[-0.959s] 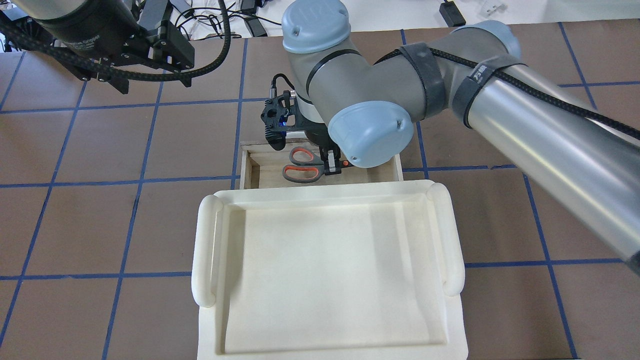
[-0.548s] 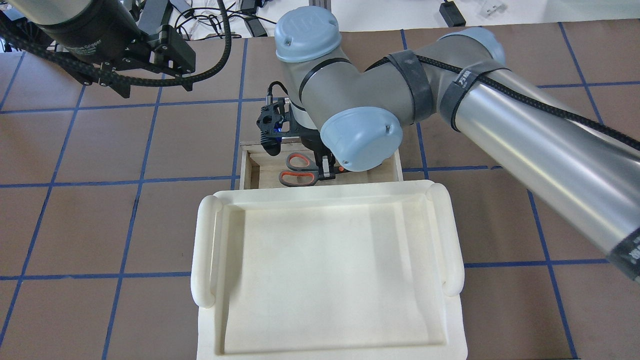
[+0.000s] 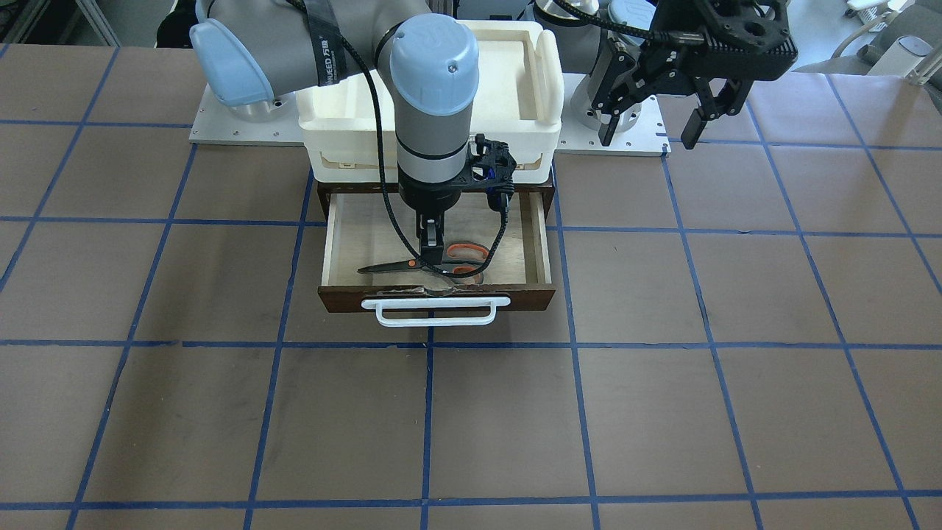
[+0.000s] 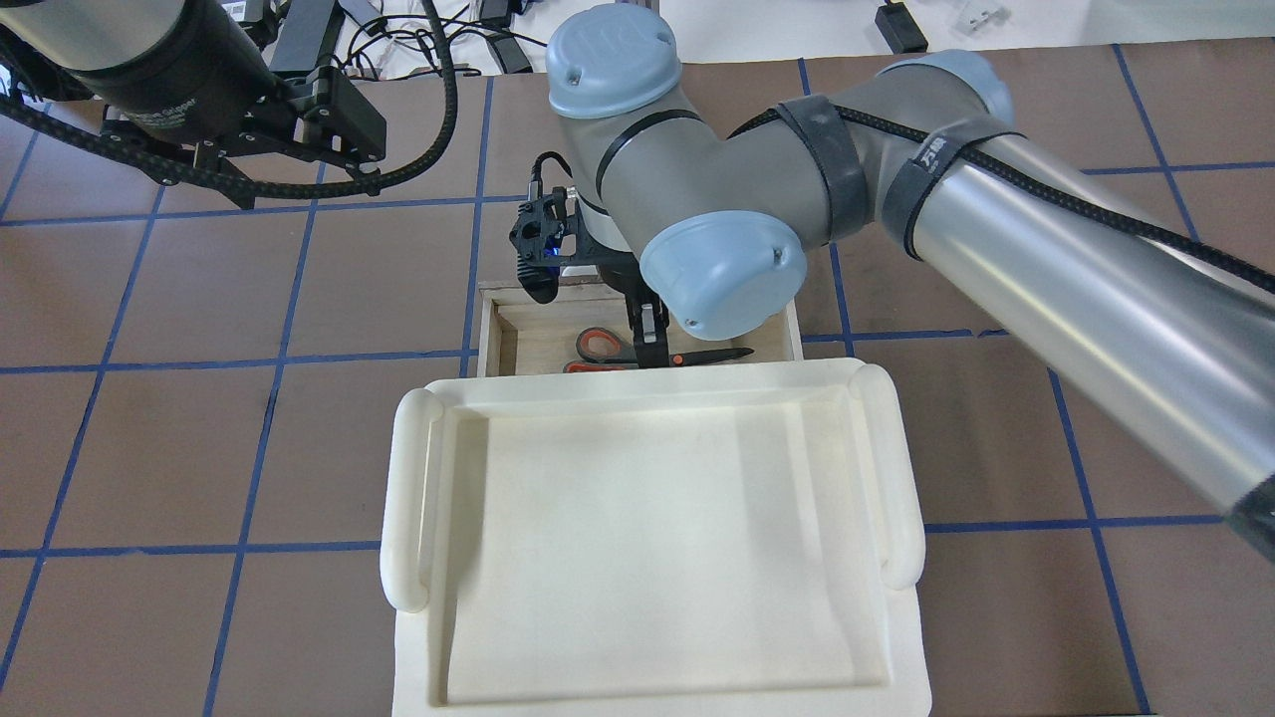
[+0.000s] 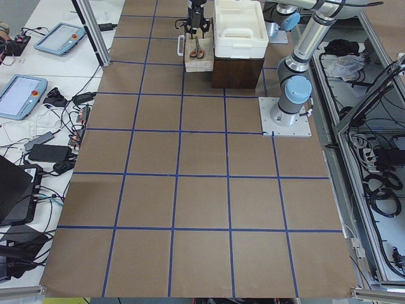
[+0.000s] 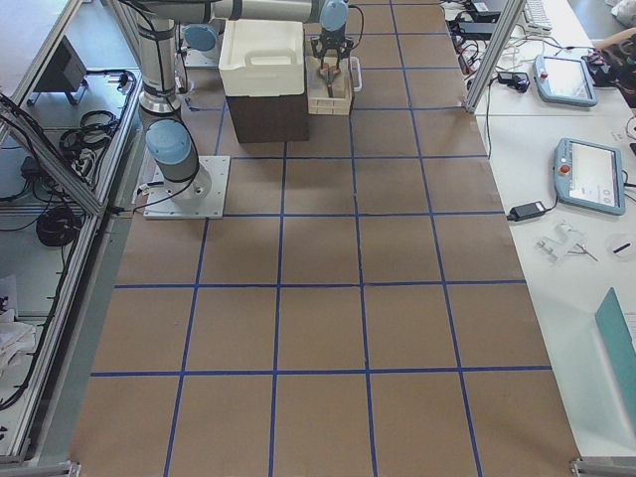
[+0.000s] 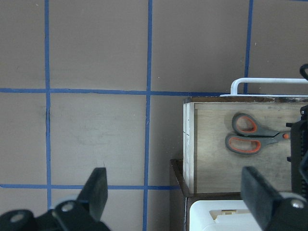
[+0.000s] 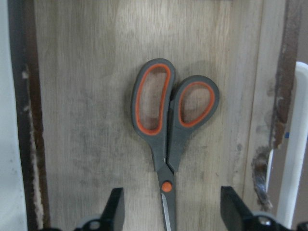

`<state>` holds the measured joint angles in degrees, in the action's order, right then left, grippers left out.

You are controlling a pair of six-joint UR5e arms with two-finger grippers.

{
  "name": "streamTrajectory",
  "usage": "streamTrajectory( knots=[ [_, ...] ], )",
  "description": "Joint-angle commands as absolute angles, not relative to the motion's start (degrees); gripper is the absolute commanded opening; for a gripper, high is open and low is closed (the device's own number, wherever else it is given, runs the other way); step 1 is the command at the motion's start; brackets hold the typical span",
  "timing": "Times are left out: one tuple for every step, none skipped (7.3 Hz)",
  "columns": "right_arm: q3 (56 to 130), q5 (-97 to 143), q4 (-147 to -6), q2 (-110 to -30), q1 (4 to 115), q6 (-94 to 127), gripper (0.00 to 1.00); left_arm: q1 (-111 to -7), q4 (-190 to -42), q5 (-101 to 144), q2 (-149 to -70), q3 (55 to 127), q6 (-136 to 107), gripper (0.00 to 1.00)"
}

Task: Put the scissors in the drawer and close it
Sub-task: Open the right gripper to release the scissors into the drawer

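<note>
The scissors, grey handles lined in orange, lie flat on the pale floor of the open drawer. They also show in the front view, the overhead view and the left wrist view. My right gripper is open and hangs just above them, one finger on each side of the pivot and blades. It shows in the front view too. The drawer's dark front carries a white bar handle. My left gripper is open and empty, high and off to the drawer's side.
A white tray sits on top of the dark cabinet that holds the drawer, and it hides the drawer's rear part from overhead. The brown table has a blue tape grid.
The right gripper has opened and let go of the scissors, which now lie on the drawer's floor nearer the tray's edge. The left arm has shifted slightly.
</note>
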<state>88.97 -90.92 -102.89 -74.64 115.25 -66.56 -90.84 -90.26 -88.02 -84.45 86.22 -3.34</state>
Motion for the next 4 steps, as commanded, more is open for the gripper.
streamTrajectory(
  knots=[
    [88.60, -90.53, -103.45, -79.17, 113.04, -51.62, 1.00, -90.62, -90.18, -87.89, -84.20, 86.83, -3.34, 1.00],
    [88.68, -90.53, -103.53, -80.84, 109.63, -43.33, 1.00, -90.53, -90.09, -87.72, -85.16, 87.01, -3.43, 1.00],
    [88.59, -90.35, -103.10, -81.90, 104.47, -35.67, 1.00, -90.44, -89.04, -85.19, -86.99, 87.79, -3.60, 1.00],
    [88.59, -90.18, -102.92, -82.87, 100.41, -32.03, 1.00, -91.22, -85.55, -83.25, -89.80, 88.59, -5.00, 1.00]
  ],
)
